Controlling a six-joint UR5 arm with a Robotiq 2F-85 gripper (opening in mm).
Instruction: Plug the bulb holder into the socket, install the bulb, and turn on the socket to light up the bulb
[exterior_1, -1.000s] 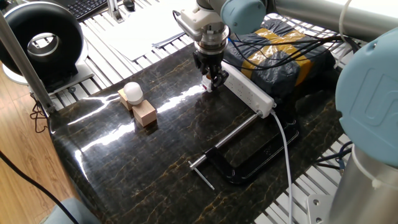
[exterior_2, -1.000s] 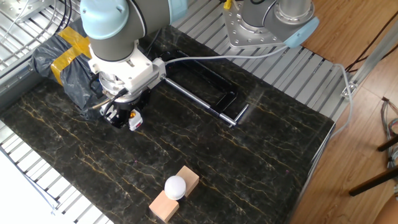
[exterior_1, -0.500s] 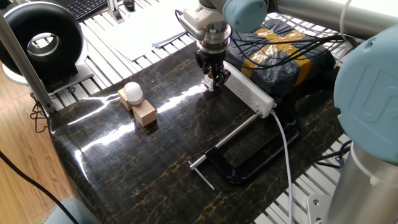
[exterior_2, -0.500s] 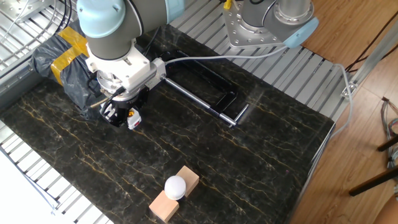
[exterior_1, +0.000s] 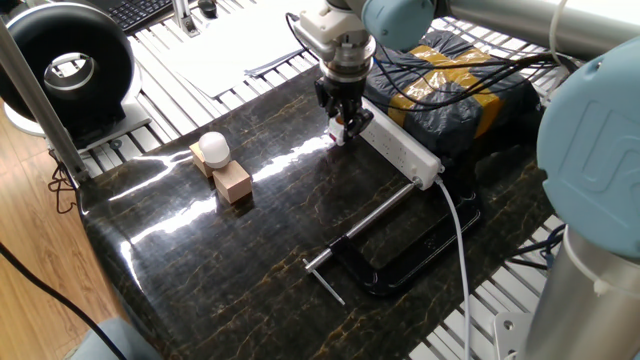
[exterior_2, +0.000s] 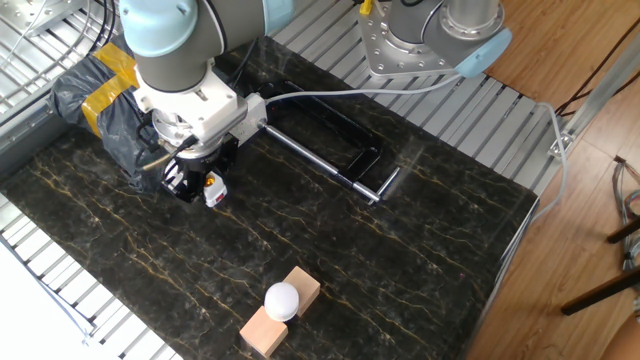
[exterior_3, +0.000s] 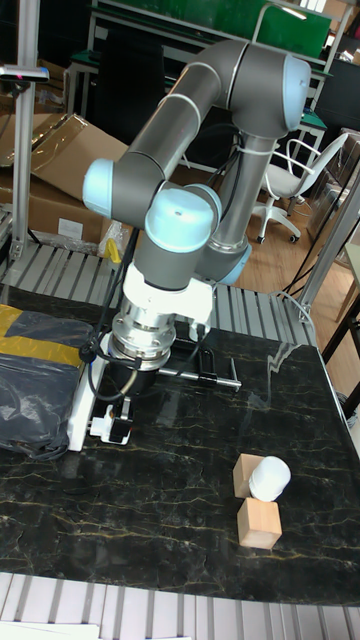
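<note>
My gripper (exterior_1: 342, 124) is shut on the bulb holder (exterior_1: 340, 136), a small white cube with an orange opening, and holds it low at the far end of the socket (exterior_1: 402, 151). The other fixed view shows the gripper (exterior_2: 194, 181) with the bulb holder (exterior_2: 212, 189) at its fingertips; the arm hides part of the socket there. In the tall view the bulb holder (exterior_3: 113, 428) sits at the end of the socket (exterior_3: 77, 405). The bulb (exterior_1: 213, 148) rests on wooden cubes, far from the gripper, as the bulb (exterior_2: 282, 299) also appears in the other fixed view.
Two tan wooden cubes (exterior_1: 233, 182) stand under and beside the bulb. A black clamp (exterior_1: 392, 255) with a steel bar lies near the socket's cable (exterior_1: 462, 240). A black plastic-wrapped bundle (exterior_1: 460, 85) with yellow tape sits behind the socket. Slatted metal edges surround the dark tabletop (exterior_1: 230, 270).
The gripper with the bulb holder has shifted slightly along the table toward the socket's end. The bulb, cubes and clamp have not moved.
</note>
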